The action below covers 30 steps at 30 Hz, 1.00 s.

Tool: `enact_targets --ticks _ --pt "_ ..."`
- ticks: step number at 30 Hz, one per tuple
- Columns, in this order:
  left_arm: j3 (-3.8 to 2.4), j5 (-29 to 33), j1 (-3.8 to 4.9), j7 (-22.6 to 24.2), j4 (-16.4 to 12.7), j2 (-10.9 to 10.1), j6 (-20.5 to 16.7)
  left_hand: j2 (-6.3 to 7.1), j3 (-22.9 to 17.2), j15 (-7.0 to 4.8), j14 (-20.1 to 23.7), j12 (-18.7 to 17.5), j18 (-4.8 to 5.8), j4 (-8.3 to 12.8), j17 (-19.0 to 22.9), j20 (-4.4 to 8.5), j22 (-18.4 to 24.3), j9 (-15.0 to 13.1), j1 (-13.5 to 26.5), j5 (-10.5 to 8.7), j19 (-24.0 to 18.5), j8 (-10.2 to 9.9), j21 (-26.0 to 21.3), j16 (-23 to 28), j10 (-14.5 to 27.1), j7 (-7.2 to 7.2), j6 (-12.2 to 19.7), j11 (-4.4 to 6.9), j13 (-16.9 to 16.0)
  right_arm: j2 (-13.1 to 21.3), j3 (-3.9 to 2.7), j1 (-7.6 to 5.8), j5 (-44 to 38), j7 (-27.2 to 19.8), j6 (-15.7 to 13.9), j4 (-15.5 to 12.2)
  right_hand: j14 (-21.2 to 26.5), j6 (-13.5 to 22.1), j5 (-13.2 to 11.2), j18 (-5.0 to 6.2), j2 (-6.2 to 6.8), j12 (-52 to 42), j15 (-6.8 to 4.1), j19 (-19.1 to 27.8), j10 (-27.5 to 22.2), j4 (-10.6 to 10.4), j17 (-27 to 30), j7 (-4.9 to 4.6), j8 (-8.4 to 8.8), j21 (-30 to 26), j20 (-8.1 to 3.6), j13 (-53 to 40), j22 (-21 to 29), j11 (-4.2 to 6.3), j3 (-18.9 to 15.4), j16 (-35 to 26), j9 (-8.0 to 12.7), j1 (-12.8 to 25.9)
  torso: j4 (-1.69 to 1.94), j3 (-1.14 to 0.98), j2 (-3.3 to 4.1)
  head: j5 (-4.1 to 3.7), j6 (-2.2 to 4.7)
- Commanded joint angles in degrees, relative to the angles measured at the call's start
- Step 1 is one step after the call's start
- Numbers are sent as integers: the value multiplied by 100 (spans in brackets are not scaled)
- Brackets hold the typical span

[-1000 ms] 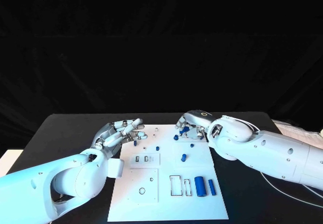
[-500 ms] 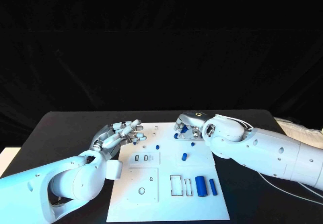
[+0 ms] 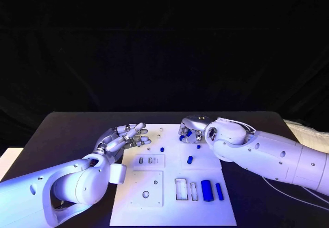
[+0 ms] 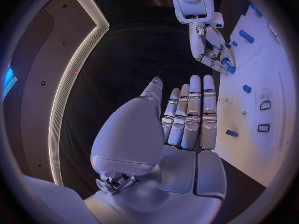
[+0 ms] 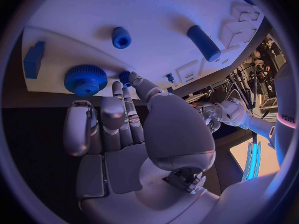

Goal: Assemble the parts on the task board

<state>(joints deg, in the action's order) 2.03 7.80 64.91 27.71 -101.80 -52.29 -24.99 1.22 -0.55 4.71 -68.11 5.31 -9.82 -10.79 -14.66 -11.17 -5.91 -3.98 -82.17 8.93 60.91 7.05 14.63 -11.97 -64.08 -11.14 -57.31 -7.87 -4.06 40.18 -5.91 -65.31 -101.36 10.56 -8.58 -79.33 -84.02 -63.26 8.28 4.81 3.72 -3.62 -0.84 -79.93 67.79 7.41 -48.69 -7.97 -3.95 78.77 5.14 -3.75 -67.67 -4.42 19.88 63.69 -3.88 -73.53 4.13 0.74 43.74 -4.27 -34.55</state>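
No full word, number or brand can be read anywhere. At the edge of the right wrist view, dark lettering stands on the robot's white body, cut off by the circle's rim and too partial to make out. The task board (image 3: 171, 190) bears only outlined slots and holes, with no legible print.

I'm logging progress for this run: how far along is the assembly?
Early. Done: a few small blue parts stand on the task board. In hand: the right robot hand is at the far edge beside a blue gear; its grip isn't clear. Left: two blue cylinders lie loose; the left robot hand is empty.
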Motion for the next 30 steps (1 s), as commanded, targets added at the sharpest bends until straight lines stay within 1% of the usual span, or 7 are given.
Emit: enact_targets --ticks 1,13,15,18,22,26,30 --pt "-6 17 8 -5 -31 2 144 25 24 38 -5 -17 -61 28 -11 -12 12 6 -33 -29 32 -25 -33 20 6 -47 13 -39 6 -25 -1 -3 -118 67 196 28 -126 -57 -31 -61 57 -21 26 4 57 -3 -33 6 18 47 24 -1 -22 3 59 46 -5 8 6 0 35 19 -9" --pt "-6 28 8 -52 -40 -3 162 23 31 40 -6 -28 -61 29 -23 -14 16 6 -26 -31 34 -35 -39 26 14 -55 22 -45 6 -75 0 -2 -74 51 57 95 -129 -380 -147 -113 -57 -76 -43 -104 377 -220 -262 109 -75 256 -20 -39 -363 105 272 301 -69 -9 16 -2 69 17 -23" --pt "-6 32 8 -58 -39 -3 163 22 32 40 -6 -30 -62 29 -25 -14 17 6 -26 -31 35 -37 -40 27 16 -56 23 -46 6 -73 1 -2 -71 44 -106 82 -130 -417 -190 -117 -87 -75 -54 -111 417 -239 -289 120 -84 274 -31 -43 -389 118 317 331 -79 -36 17 -3 72 15 -24" --pt "-6 35 8 -70 -36 -5 166 14 31 41 -8 -39 -62 34 -34 -15 19 7 -29 -34 38 -44 -44 30 22 -62 30 -49 6 -54 0 4 -60 18 -629 -12 -121 -477 -412 -132 -146 -71 -73 -141 508 -304 -301 141 -93 326 -50 -54 -479 142 414 367 -101 -70 21 -3 79 17 -19" --pt "-6 65 8 -74 -28 -9 200 12 45 46 -11 -56 -63 37 -56 -20 26 7 -16 -43 43 -60 -53 41 34 -73 44 -59 5 -51 -4 9 -4 41 -1155 -166 -106 -502 -408 -137 -139 -51 -82 -145 542 -302 -286 143 -91 348 -62 -59 -512 152 504 375 -117 -141 24 -5 92 25 9" --pt "-6 147 8 -76 -44 -5 258 28 115 60 -9 -87 -62 16 -102 -32 42 4 66 -50 50 -89 -78 68 55 -88 65 -74 -1 -139 -6 5 12 172 -1434 -118 -49 -488 -444 -123 -96 -8 -66 -89 500 -310 -88 122 -64 317 -53 -43 -441 131 583 257 -124 -175 43 17 99 3 19" --pt "-6 175 8 -82 -55 -4 285 28 120 62 -6 -92 -62 18 -107 -34 44 4 68 -49 49 -93 -81 72 61 -90 69 -76 -1 -265 -6 2 16 230 -1563 -11 -43 -487 -451 -122 -85 -5 -64 -85 496 -307 -77 119 -60 316 -52 -41 -439 129 597 250 -126 -185 61 11 107 12 19"
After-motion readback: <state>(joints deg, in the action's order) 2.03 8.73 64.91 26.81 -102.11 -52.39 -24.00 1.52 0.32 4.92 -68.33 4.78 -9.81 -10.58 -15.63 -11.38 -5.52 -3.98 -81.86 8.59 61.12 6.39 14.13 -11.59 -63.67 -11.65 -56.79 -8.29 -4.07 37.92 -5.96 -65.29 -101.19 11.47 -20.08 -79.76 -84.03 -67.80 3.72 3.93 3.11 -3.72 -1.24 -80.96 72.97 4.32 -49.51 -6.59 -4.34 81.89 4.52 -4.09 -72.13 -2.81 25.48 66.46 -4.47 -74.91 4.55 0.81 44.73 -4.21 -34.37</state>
